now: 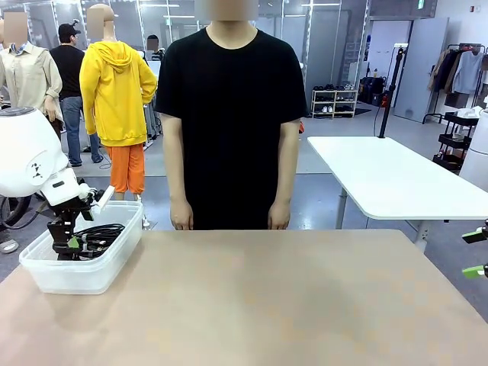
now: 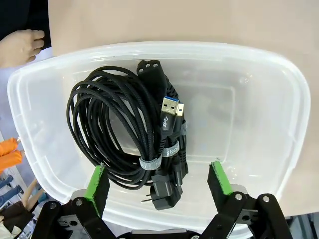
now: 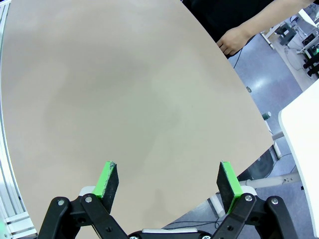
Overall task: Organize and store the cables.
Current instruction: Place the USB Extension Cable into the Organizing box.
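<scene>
Coiled black cables [image 2: 124, 134] bound with small grey ties lie in the left half of a clear plastic bin [image 2: 259, 74]; USB plugs and a power plug stick out of the bundle. In the front view the cables [image 1: 99, 235] show inside the same bin [image 1: 84, 276] at the table's left edge. My left gripper [image 2: 158, 179] hangs open just above the coils, its green pads on either side of the bundle's plug end, holding nothing; it shows over the bin as the left gripper [image 1: 69, 242]. My right gripper [image 3: 168, 180] stands open over bare tabletop; its green fingertips [image 1: 474, 236] poke in at the right edge.
A person in a black shirt [image 1: 229, 114] stands at the far side, hands hanging by the table edge [image 1: 181, 221]. The tan table [image 1: 267, 305] stretches from the bin to the right. A white table [image 1: 396, 175] stands farther back on the right.
</scene>
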